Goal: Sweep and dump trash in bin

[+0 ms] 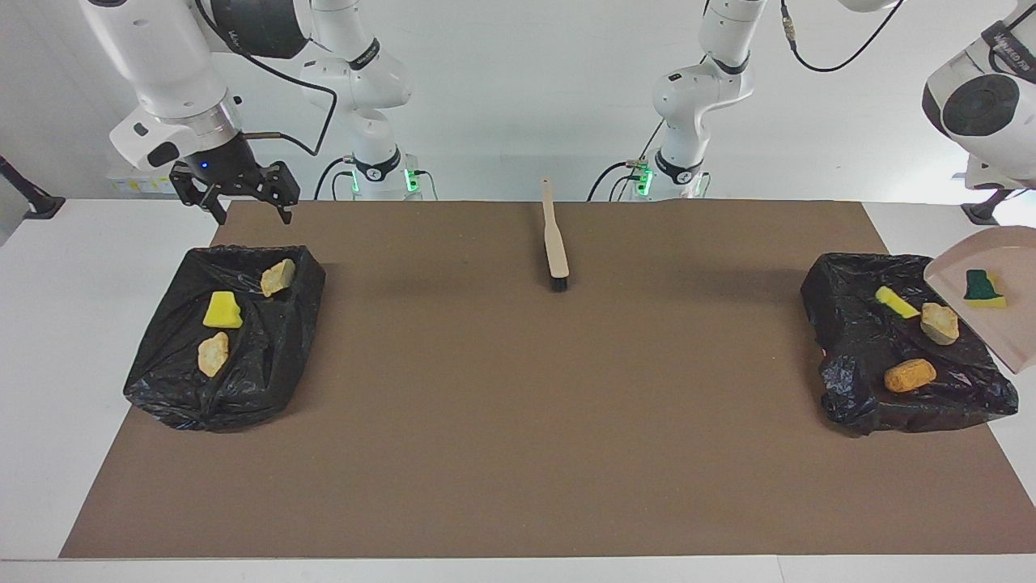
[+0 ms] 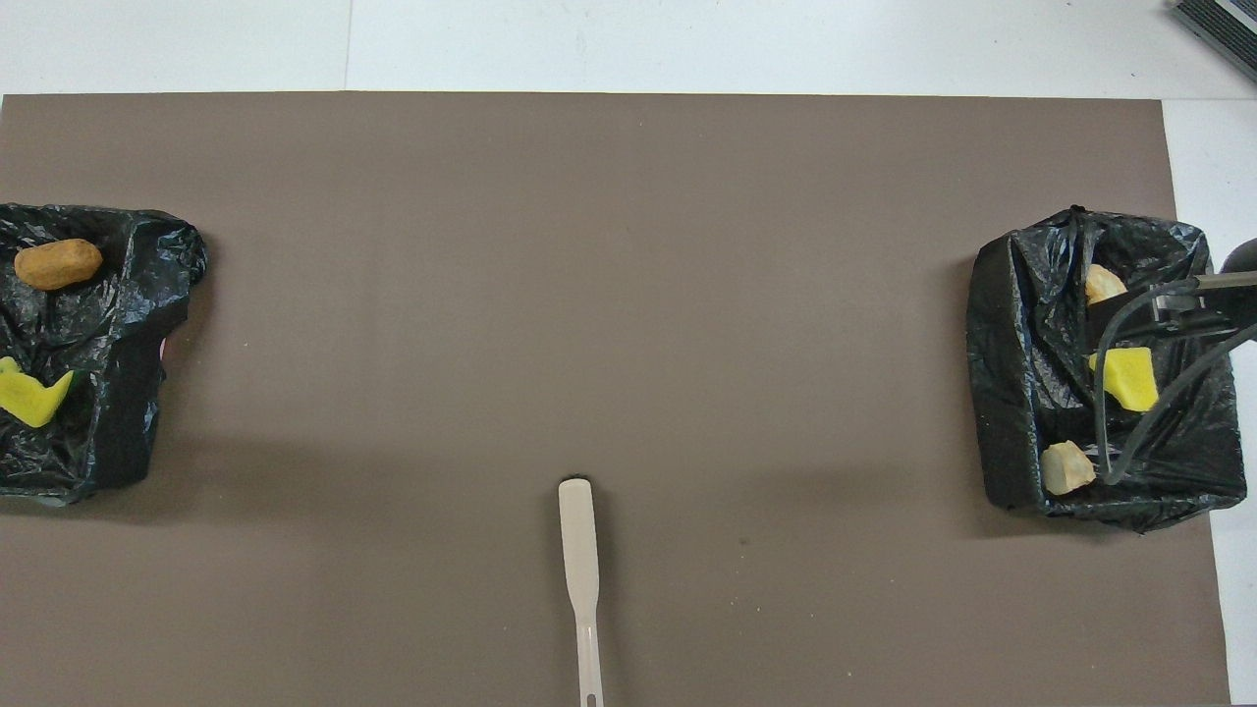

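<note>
Two bins lined with black bags stand on the brown mat. The bin [image 1: 174,389] at the right arm's end holds a yellow sponge piece [image 1: 222,310] and two tan chunks [image 1: 278,277] [image 1: 214,354]. The bin [image 1: 850,380] at the left arm's end holds a yellow sponge piece [image 1: 896,302], a tan chunk [image 1: 940,322] and an orange-brown nugget [image 1: 910,375]. A beige dustpan [image 1: 999,332] hangs tilted over that bin with a green-and-yellow sponge piece [image 1: 985,289] on it. The left gripper is out of frame. My right gripper [image 1: 251,212] is open and empty above its bin.
The beige brush [image 1: 555,247] lies on the mat midway between the bins, close to the robots' edge; it also shows in the overhead view [image 2: 579,570]. The brown mat [image 1: 518,421] covers most of the white table.
</note>
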Robot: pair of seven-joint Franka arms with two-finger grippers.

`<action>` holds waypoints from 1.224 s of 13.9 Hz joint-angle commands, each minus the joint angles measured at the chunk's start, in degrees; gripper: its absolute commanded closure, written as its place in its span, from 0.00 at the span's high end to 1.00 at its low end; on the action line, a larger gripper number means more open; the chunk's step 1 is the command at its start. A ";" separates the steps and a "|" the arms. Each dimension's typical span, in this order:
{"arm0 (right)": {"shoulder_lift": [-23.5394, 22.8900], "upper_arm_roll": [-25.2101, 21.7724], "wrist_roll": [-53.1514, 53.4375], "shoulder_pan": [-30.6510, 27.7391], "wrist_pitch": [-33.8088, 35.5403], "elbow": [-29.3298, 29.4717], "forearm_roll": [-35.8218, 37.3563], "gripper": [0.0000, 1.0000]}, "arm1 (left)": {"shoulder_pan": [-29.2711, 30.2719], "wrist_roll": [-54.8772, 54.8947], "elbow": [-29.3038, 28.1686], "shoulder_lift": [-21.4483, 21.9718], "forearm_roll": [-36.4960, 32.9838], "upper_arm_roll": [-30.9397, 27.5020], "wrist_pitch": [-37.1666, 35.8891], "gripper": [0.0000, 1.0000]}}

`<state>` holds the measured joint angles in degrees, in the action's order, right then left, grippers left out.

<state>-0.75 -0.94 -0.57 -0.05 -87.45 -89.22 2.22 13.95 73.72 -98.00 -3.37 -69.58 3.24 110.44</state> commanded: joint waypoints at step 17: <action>1.10 0.06 0.92 -0.30 -0.18 -1.22 -1.17 1.00 | -0.68 -5.67 -14.84 9.09 -19.18 -0.78 12.34 0.00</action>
<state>-0.75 -0.94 -0.52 -0.06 -87.45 -89.22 2.19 11.34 71.44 -106.88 1.77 -86.06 2.59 119.31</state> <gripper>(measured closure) 0.000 0.678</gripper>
